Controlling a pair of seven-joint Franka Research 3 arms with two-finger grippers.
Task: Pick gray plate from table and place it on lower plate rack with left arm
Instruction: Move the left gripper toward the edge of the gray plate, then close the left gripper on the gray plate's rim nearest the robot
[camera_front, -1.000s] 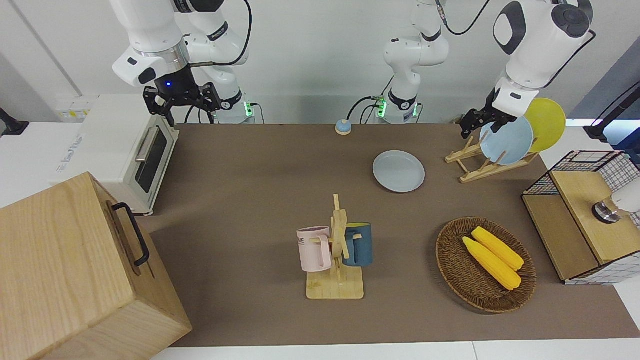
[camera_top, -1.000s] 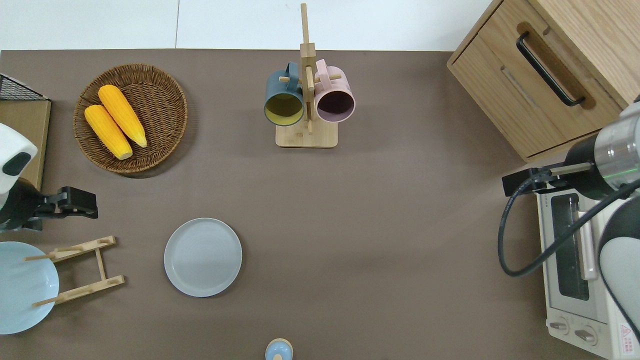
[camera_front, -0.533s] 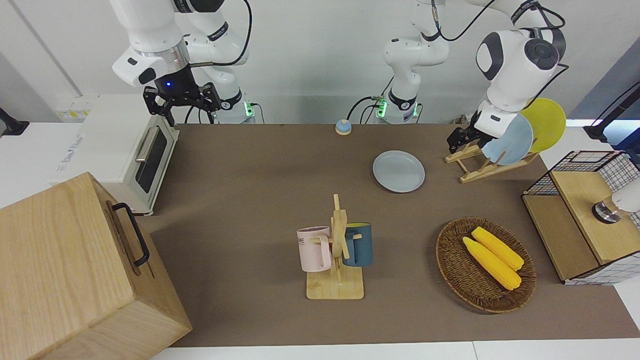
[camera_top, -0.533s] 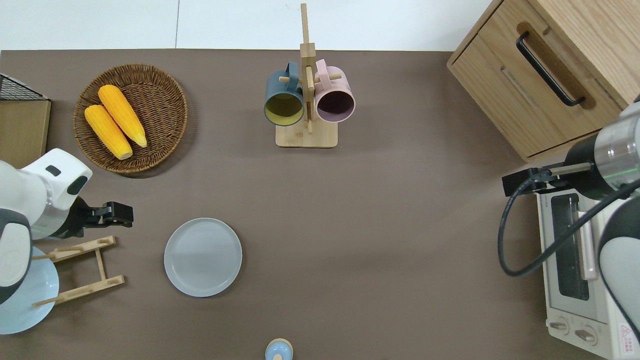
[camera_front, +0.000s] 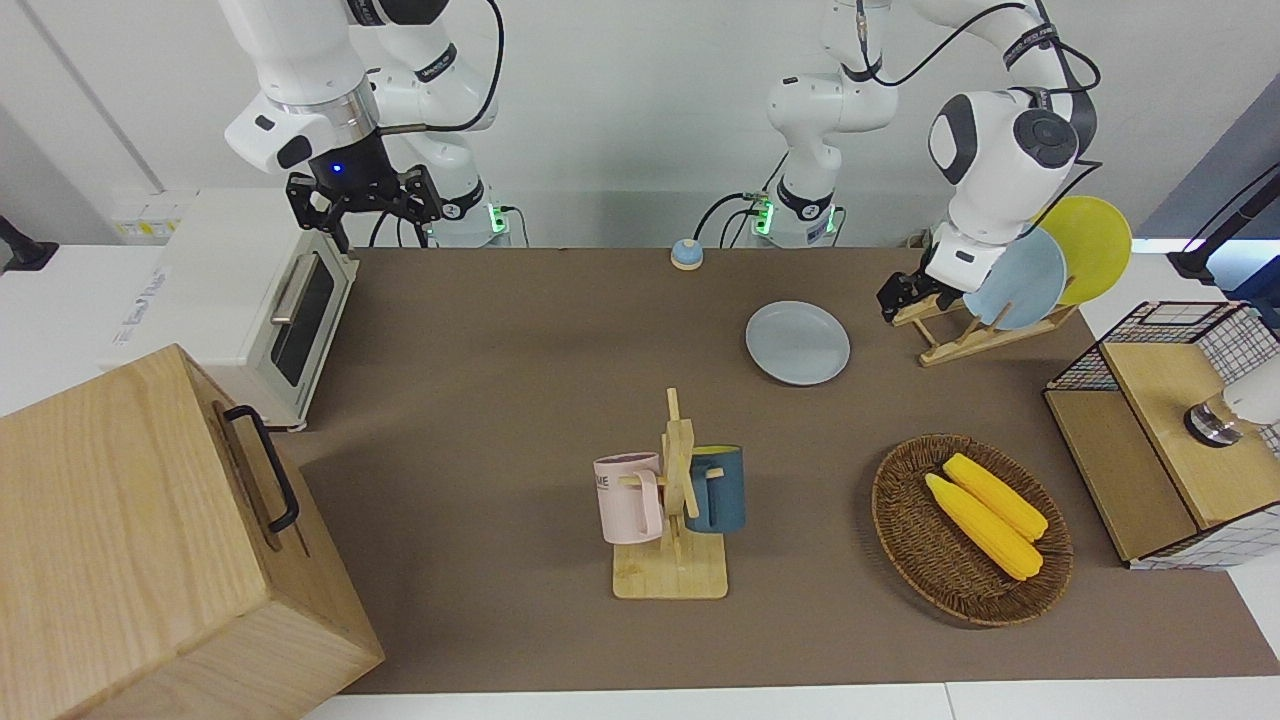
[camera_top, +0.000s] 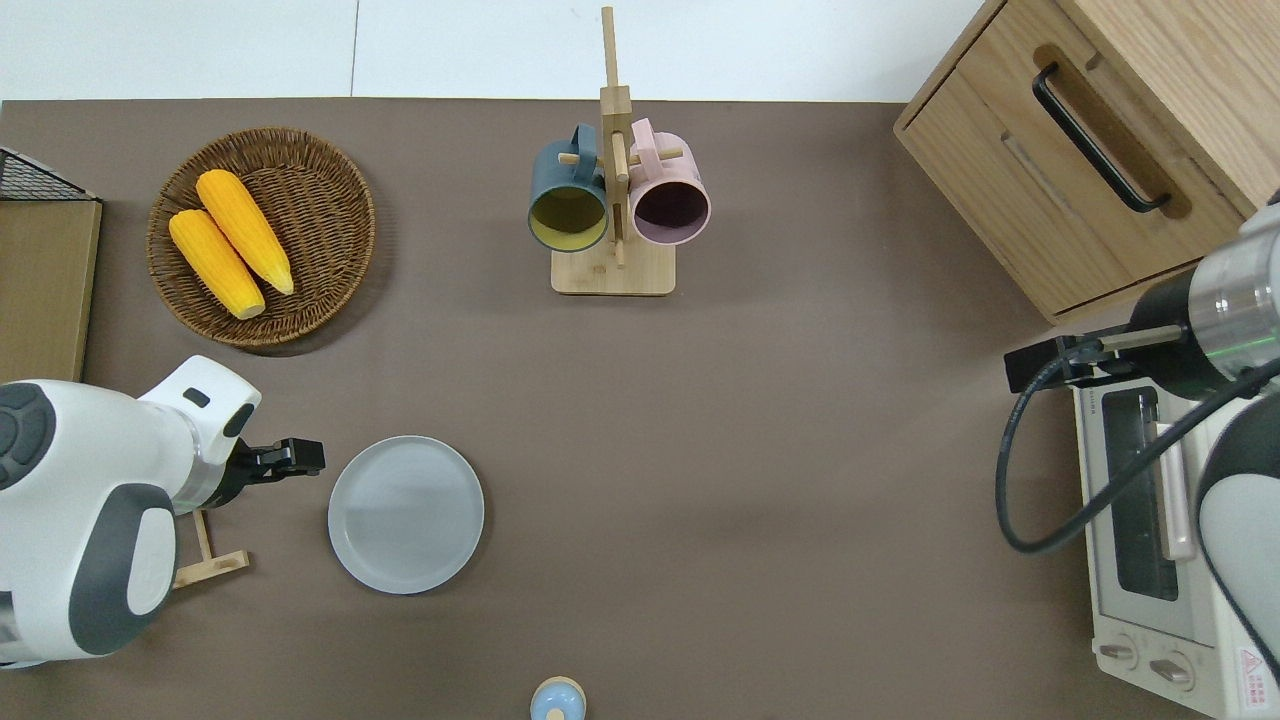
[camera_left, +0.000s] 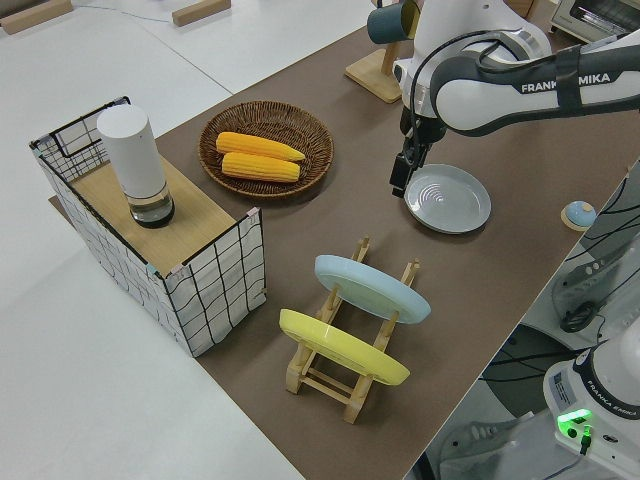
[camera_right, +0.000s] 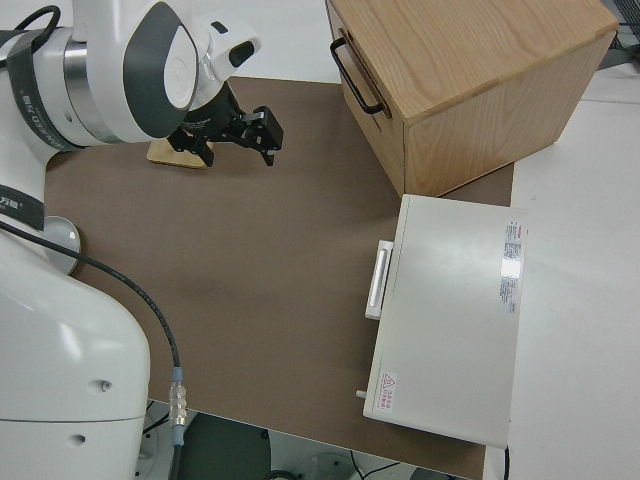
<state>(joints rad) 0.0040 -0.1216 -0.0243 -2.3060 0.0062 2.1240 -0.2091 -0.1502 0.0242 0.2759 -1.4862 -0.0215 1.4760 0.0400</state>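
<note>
The gray plate (camera_front: 797, 343) (camera_top: 406, 514) (camera_left: 448, 199) lies flat on the brown table (camera_top: 760, 480). The lower plate rack (camera_front: 950, 340) (camera_top: 212, 564) (camera_left: 345, 385) stands beside it toward the left arm's end. A light blue plate (camera_front: 1022, 280) (camera_left: 372, 288) and a yellow plate (camera_front: 1095, 245) (camera_left: 343, 348) stand in its slots. My left gripper (camera_front: 897, 297) (camera_top: 300, 458) (camera_left: 400, 180) holds nothing. It hangs over the table between the rack and the gray plate, just off the plate's rim. The left arm hides most of the rack in the overhead view. The right arm with its gripper (camera_front: 365, 205) (camera_right: 240, 135) is parked.
A wicker basket (camera_top: 330, 170) with two corn cobs lies farther from the robots than the plate. A wooden mug stand (camera_top: 612, 270) holds two mugs. A wire crate (camera_front: 1160, 440), a wooden drawer box (camera_top: 1080, 150), a white toaster oven (camera_top: 1150, 560) and a small bell (camera_top: 558, 698) are also here.
The left arm has swung from beside the rack's plates toward the gray plate, and its gripper now hangs close to the plate's rim. Nothing else has moved.
</note>
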